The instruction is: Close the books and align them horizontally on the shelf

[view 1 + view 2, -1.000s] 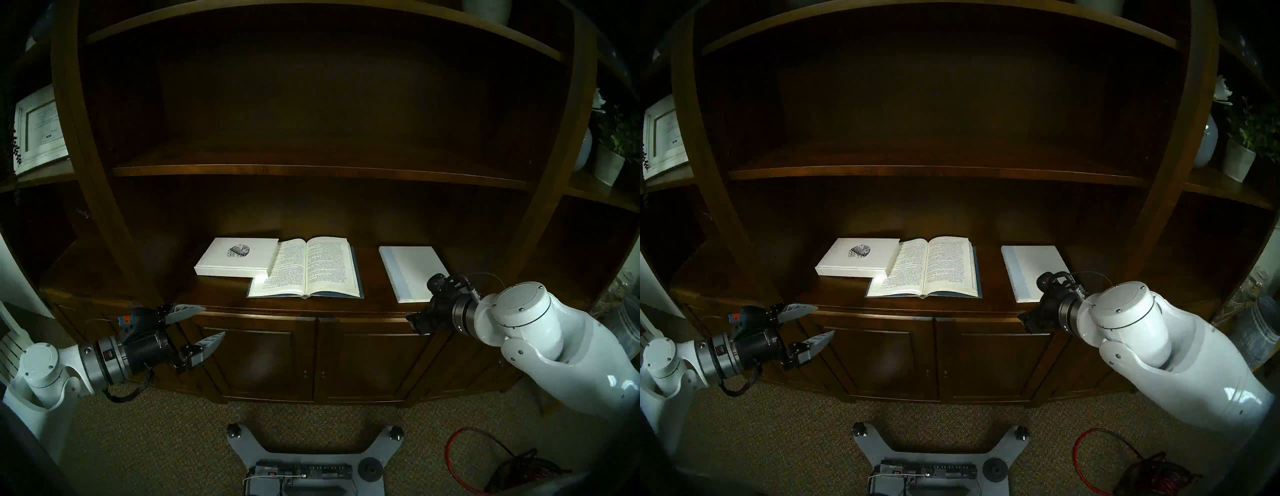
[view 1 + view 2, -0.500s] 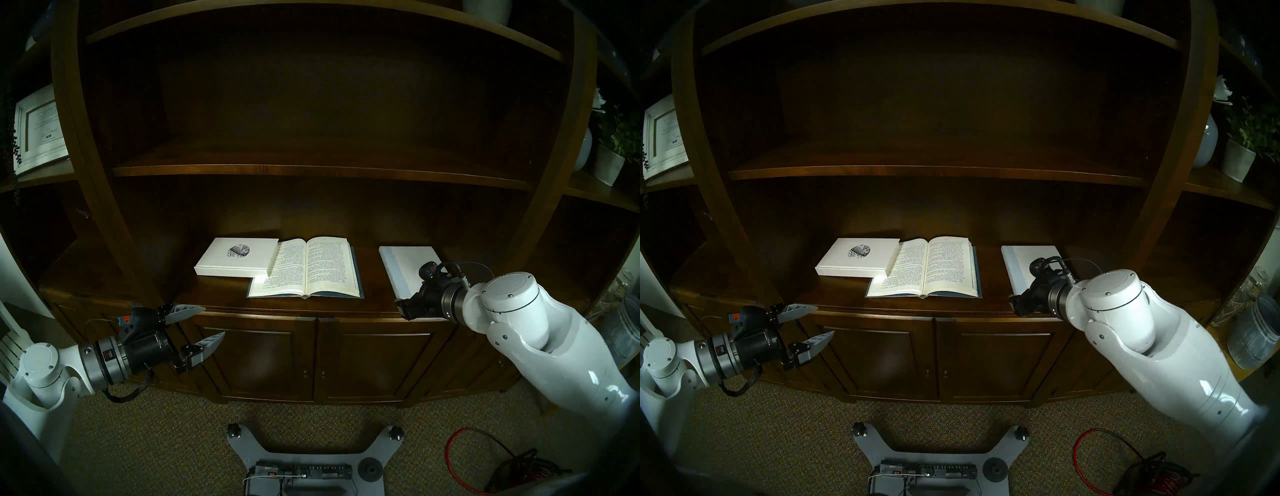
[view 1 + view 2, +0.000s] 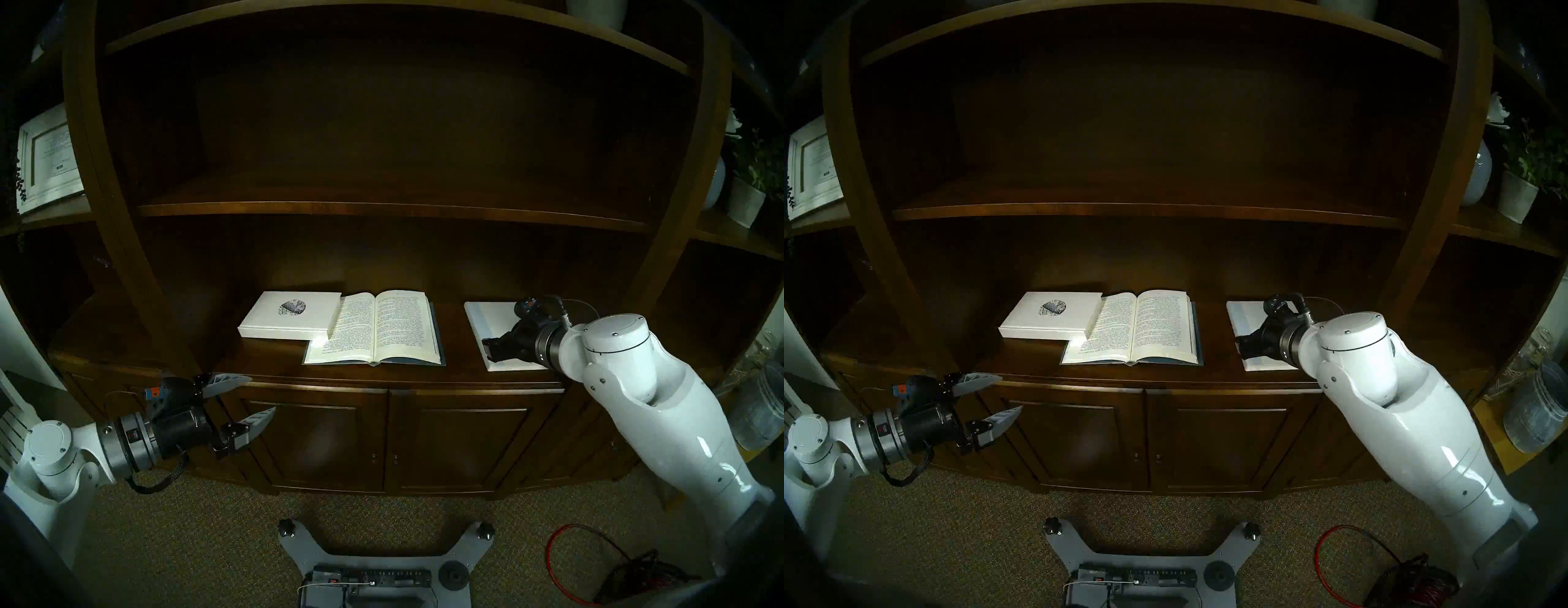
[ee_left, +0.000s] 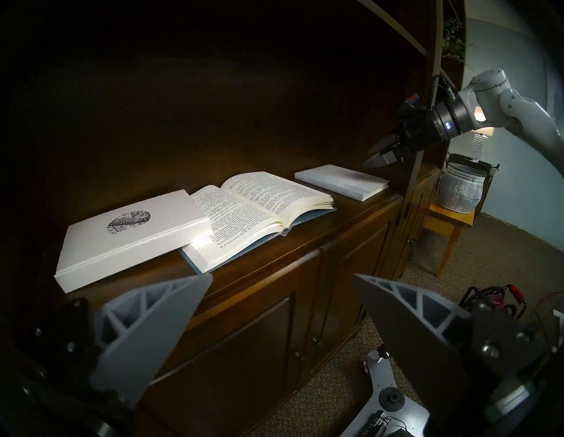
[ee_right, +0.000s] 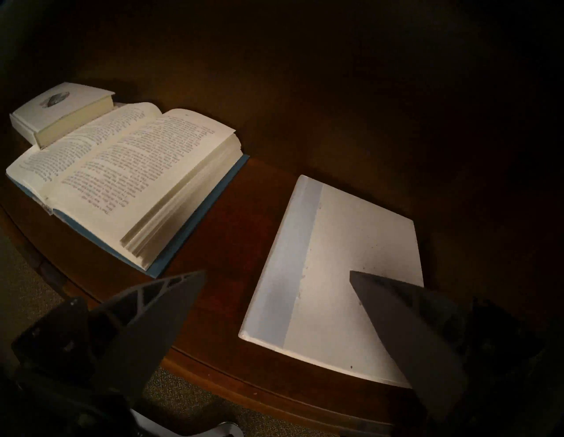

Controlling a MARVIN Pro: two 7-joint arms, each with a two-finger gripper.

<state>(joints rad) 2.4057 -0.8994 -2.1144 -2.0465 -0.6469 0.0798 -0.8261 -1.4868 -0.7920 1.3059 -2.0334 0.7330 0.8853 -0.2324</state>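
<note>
On the shelf (image 3: pixel 458 373), the deep dark-brown ledge above the panelled cabinet doors (image 3: pixel 458 446), we list three books lying flat. Item one: the white book with the oval illustration (image 3: pixel 292 315), closed, at the view's left, its right edge resting on the left page of item two. Item two: the blue book (image 3: pixel 382 329), lying open at the middle, cream text pages facing up, blue cover showing beneath. Item three: the plain white book (image 5: pixel 332 274), closed, with a pale blue-grey strip along its spine, set apart at the right and roughly parallel to the ledge's front edge. Our right gripper (image 5: pixel 277 276) hovers above item three, fingers spread wide, holding nothing. Our left gripper (image 3: pixel 254 395) hangs before the cabinet's left end, below the ledge, likewise spread and empty.
</note>
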